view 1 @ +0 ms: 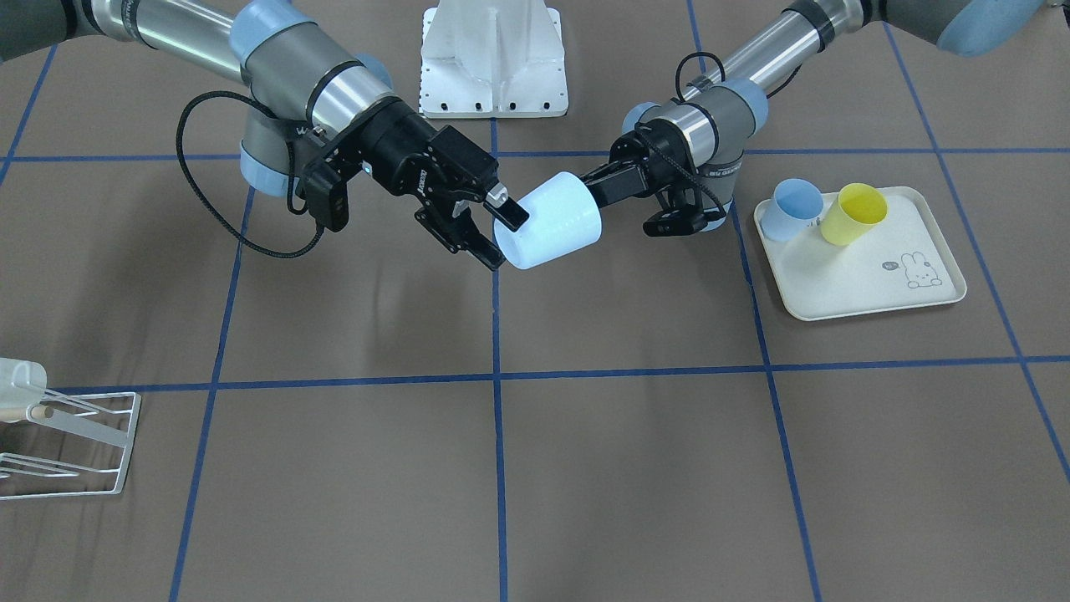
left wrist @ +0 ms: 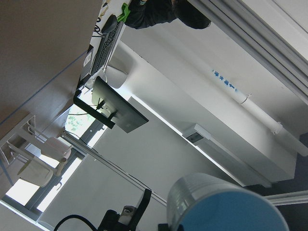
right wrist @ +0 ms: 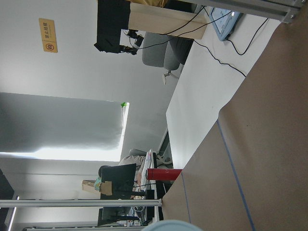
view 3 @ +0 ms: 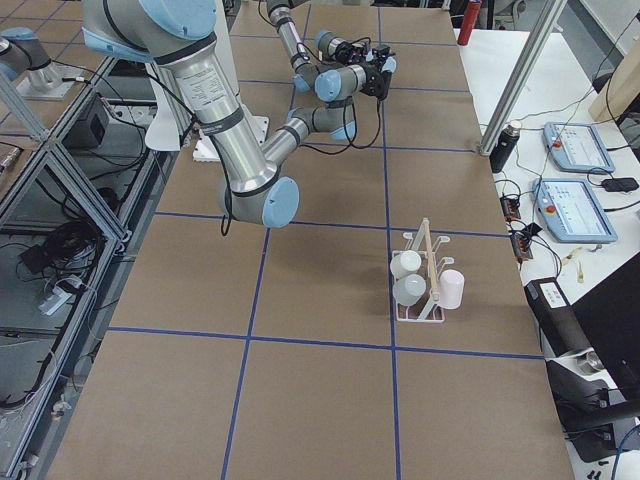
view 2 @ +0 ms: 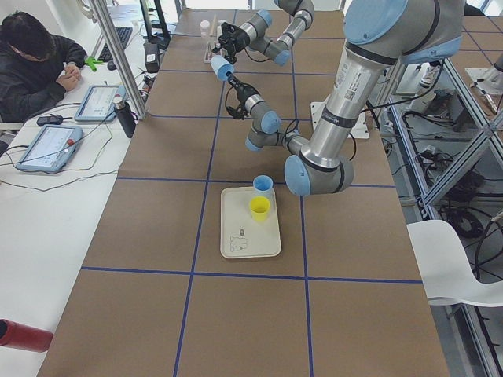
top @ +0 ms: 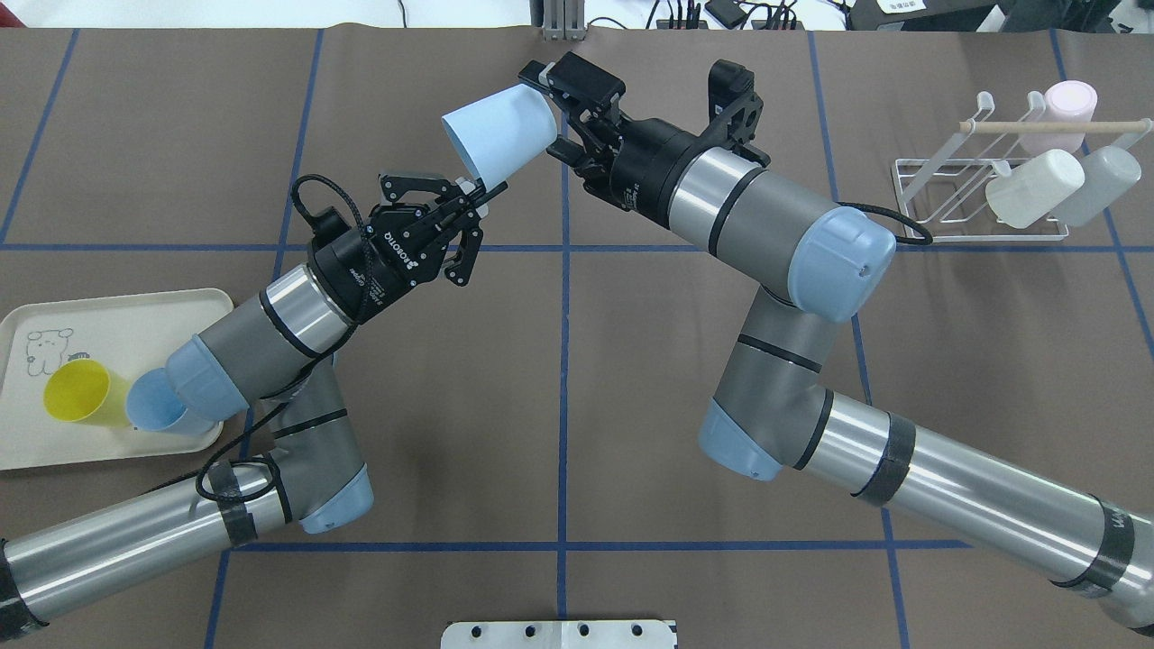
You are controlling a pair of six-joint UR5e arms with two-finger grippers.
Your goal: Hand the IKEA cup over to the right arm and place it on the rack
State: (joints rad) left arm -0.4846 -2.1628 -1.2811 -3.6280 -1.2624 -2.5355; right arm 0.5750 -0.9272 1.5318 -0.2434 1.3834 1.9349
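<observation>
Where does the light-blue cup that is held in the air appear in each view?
Front-facing: light-blue cup at centre, above the middle.
Overhead: cup at top, left of centre.
Exterior left: cup far away, near the top.
Exterior right: too small to tell.
Left wrist: cup at bottom right.
Right wrist: perhaps the pale sliver at the bottom edge.
Landmark: rack, bottom left front-facing, upper right overhead.

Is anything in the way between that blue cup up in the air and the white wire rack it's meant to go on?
The right gripper and its arm are. Bare table lies below them, between the blue cup and the rack. At its far end sit three cups; the prongs nearer the blue cup look free.
</observation>
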